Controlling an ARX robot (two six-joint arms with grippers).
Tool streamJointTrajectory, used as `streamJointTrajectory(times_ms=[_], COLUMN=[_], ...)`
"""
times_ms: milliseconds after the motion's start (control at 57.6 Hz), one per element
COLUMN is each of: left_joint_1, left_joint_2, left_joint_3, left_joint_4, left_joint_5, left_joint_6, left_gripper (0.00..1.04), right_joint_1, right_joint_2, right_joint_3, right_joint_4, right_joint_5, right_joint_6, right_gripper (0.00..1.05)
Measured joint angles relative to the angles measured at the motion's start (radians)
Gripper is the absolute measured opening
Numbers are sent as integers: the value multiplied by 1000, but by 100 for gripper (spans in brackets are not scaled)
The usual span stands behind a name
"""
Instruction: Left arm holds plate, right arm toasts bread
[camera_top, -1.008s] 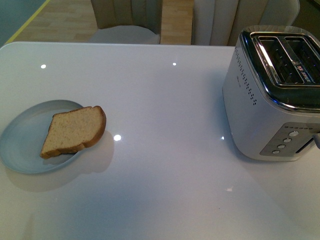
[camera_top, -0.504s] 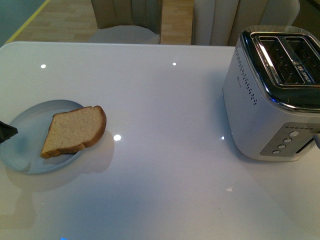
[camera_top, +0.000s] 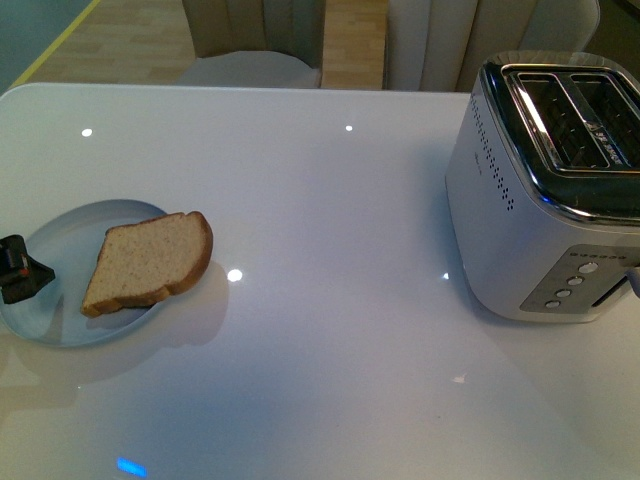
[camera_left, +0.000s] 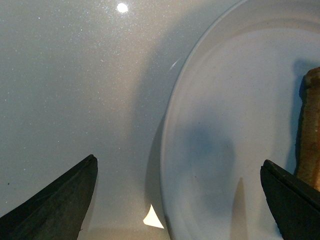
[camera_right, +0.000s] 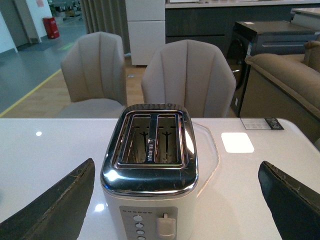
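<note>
The pale blue-grey plate (camera_top: 60, 250) lies at the table's left with the bread slice (camera_top: 148, 262) on its right part, rounded end to the far right. A black tip of my left gripper (camera_top: 20, 270) shows at the plate's left rim. In the left wrist view the left gripper (camera_left: 179, 200) is open, its jaws wide apart astride the plate's rim (camera_left: 167, 130), with the bread's crust (camera_left: 309, 135) at one side. My right gripper (camera_right: 176, 200) is open and empty, facing the silver two-slot toaster (camera_right: 150, 160), which stands at the table's right (camera_top: 545, 190).
The toaster's lever (camera_right: 165, 225) and round buttons (camera_right: 137, 225) face the right gripper. Two grey chairs (camera_right: 187, 80) stand beyond the white table's far edge (camera_top: 250, 88).
My left gripper has come into the front view from the left edge and reached the plate's left rim. The bread, plate and toaster have not moved.
</note>
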Motion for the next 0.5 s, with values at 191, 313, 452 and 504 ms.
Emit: streamJointTrajectory(times_ms=[191, 313, 452, 504], left_joint_1=[-25, -32, -40, -43], left_joint_2=[14, 19, 21, 22], left_joint_3=[28, 32, 34, 34], left_joint_4=[-9, -14, -19, -21], left_joint_5=[-30, -42, -51, -58], left_joint_6=[2, 2, 1, 0], left_gripper=[89, 71, 50, 43], right_joint_1=[0, 0, 0, 0], right_joint_2=[0, 0, 0, 0], right_joint_3=[0, 0, 0, 0], right_joint_4=[0, 0, 0, 0], right_joint_5=[0, 0, 0, 0], right_joint_6=[0, 0, 0, 0], right_gripper=[96, 96, 96, 96])
